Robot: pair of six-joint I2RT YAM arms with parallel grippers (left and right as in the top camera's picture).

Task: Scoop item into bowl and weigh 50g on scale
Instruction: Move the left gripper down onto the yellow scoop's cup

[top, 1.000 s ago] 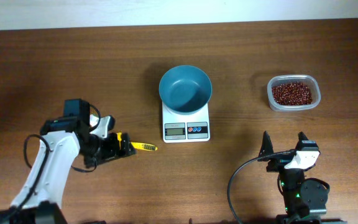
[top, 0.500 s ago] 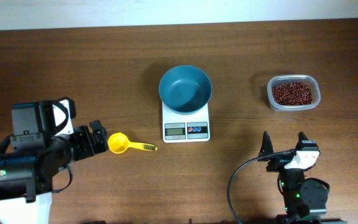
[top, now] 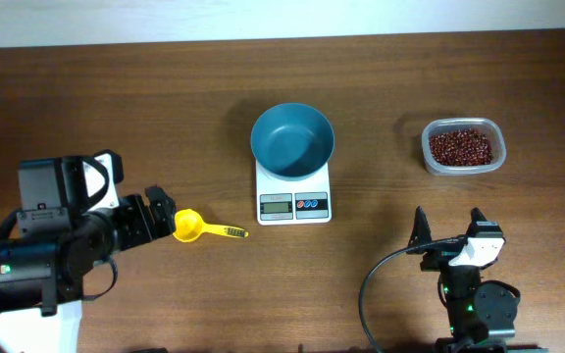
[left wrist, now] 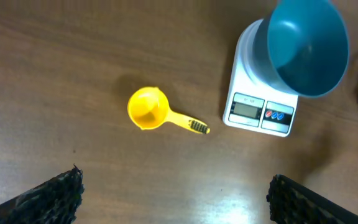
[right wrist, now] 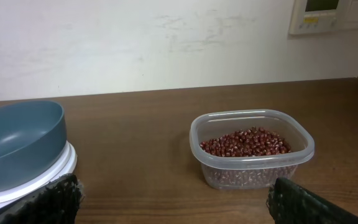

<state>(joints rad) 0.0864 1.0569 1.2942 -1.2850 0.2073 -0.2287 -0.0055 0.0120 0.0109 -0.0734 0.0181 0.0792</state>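
Left pincer (left wrist: 174,184) and right pincer (right wrist: 174,188) are spread, holding nothing. Ahead of the left lies a scoop (left wrist: 146,110), apparently empty. Ahead of the right sit a tub (right wrist: 194,134) of beans (right wrist: 247,142) and an empty bowl (top: 292,139) on the scale (top: 293,204).

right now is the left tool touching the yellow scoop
Apart. The left wrist view shows the yellow scoop lying well ahead of the open left tool, a clear gap between them.

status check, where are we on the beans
Left gripper open by scoop, not gripping. Right gripper open, empty. Bowl empty on scale, beans in tub. Nothing blocking scoop.
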